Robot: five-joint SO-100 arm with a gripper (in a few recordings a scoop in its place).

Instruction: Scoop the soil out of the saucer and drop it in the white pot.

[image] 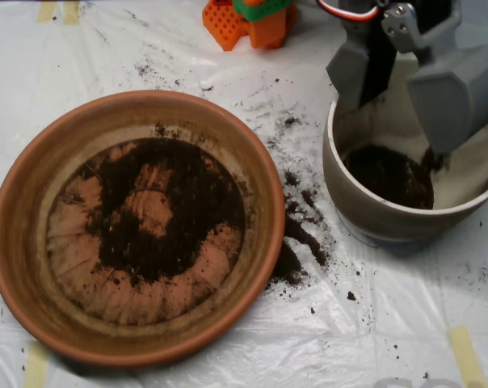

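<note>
We see the tabletop under a wrinkled white plastic sheet. An orange perforated block sits at the top edge, with a green piece on top of it. Well below and right of the block, a beige tape strip holds the sheet down.

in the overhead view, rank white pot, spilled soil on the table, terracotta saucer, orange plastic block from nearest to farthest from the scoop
From the grey clamshell scoop:
1. Round off-white pot, directly beneath it, right side.
2. Dark spilled soil, between pot and saucer.

The orange plastic block, top centre, and the large terracotta saucer, left, are too close to call.
</note>
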